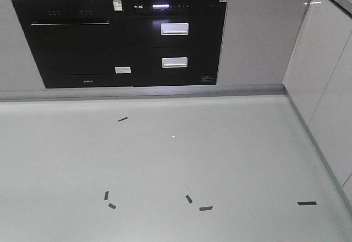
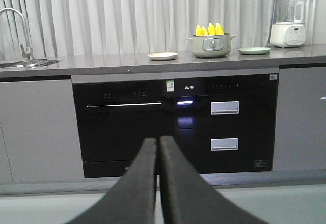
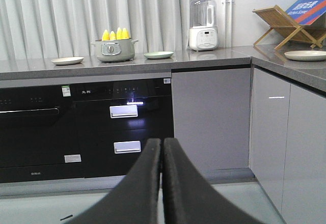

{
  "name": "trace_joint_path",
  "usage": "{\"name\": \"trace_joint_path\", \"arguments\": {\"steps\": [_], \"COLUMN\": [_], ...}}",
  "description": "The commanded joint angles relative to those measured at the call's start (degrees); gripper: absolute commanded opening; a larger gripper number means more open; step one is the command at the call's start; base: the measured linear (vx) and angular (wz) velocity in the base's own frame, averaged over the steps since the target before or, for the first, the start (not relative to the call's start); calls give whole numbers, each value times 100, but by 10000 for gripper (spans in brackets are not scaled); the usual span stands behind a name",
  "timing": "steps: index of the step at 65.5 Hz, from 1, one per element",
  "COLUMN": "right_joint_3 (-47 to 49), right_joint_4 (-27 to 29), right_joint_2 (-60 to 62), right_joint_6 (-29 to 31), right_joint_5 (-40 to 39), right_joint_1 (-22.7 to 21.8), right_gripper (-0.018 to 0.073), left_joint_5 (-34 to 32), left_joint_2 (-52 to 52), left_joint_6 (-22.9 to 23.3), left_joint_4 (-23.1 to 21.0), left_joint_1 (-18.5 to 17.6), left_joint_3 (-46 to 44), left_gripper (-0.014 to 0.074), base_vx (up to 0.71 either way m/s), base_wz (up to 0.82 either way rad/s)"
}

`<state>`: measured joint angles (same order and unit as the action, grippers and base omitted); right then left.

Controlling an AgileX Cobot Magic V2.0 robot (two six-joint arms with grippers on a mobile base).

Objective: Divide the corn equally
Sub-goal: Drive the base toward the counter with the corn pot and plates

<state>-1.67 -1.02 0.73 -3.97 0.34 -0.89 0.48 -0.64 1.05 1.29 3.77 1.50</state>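
Both were pinched shut and empty, left pincer [image 2: 158, 142] and right pincer [image 3: 162, 145]; corn [image 2: 209, 29] stood tips-up in a pot [image 2: 210, 46] on the table [image 2: 102, 61], upper right, well off, neither arm obviously nearer.

The oven fronts [image 1: 82, 44] are glossy black glass, the cabinet doors [image 3: 211, 117] glossy grey. The curtain [image 2: 102, 15] is cloth, the rack [image 3: 274, 21] wood, the left gripper [image 2: 157, 141] matt black.
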Motion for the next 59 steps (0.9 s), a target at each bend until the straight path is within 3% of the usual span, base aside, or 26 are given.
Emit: {"name": "trace_joint_path", "arguments": {"steps": [1,59], "right_joint_3": [-41,-41], "right_joint_4": [-54,-54], "right_joint_2": [17,17], "right_joint_6": [39,39], "right_joint_5": [-428,-428], "right_joint_1": [-3,-3], "right_gripper": [-7,-7], "left_joint_5": [-400,-400], "left_joint_2": [-93,-93], "left_joint_6": [46,46], "left_joint_4": [-58,-58], "left_joint_1": [-19,-19], "left_joint_3": [73,73], "left_gripper": [-6,-6], "base_vx": [0,4], "base_wz": [0,-1]}}
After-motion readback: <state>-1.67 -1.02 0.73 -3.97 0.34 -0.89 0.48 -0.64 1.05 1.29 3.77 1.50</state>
